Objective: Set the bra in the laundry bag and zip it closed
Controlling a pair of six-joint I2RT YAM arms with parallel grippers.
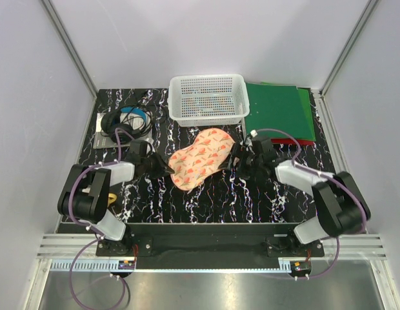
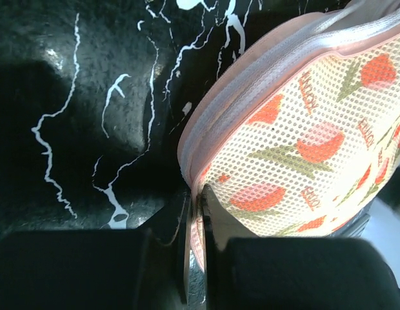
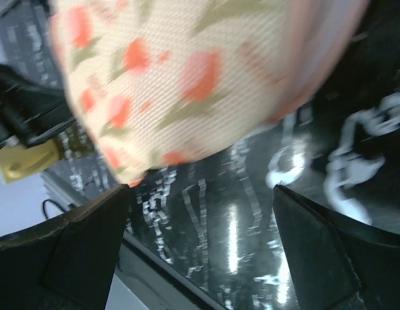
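White basket (image 1: 206,116) just behind laundry bag (image 1: 201,158)

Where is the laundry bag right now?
In the top view the laundry bag lies mid-table, just below the white basket, between the left tool and right tool; the left tool pinches its pink edge.

The right hand (image 3: 200,194) is holding its two dark fingers (image 3: 77,245) spread wide apart over the black, white-veined desk (image 3: 232,239). Just beyond the fingertips, the laundry bag (image 3: 187,77), blurred peach mesh with red-pink print, is filling the upper view. Whether it is touching either finger is unclear.
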